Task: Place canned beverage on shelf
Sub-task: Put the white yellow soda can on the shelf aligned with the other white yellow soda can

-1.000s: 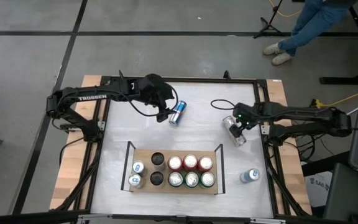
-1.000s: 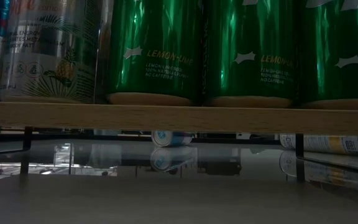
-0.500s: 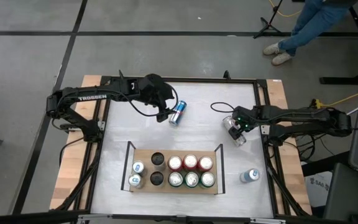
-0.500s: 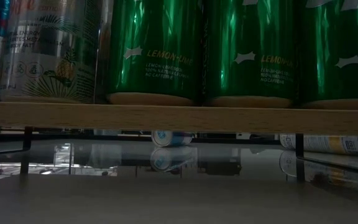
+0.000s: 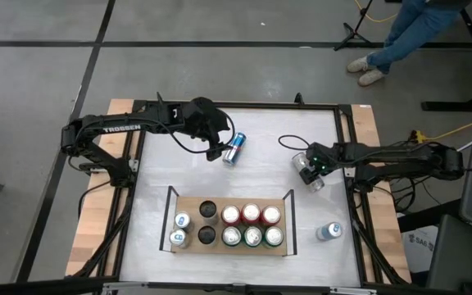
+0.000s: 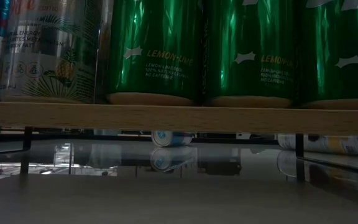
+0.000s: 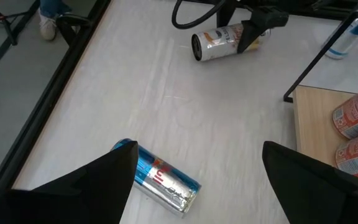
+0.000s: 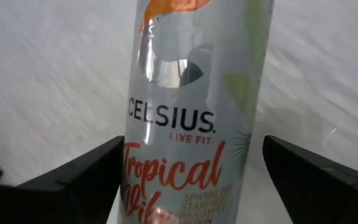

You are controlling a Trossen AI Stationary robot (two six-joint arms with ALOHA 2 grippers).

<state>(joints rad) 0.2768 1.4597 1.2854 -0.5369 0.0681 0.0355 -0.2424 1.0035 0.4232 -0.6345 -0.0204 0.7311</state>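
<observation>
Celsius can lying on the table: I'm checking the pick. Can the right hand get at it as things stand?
Probably yes. The right hand is open, its fingers either side of the Celsius can, nothing between.

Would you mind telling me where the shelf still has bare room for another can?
The shelf has no bare room for another can. Cans stand packed in two rows up to the right rail.

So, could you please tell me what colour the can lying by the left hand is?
Blue and silver can, clearest in the left wrist view.
</observation>
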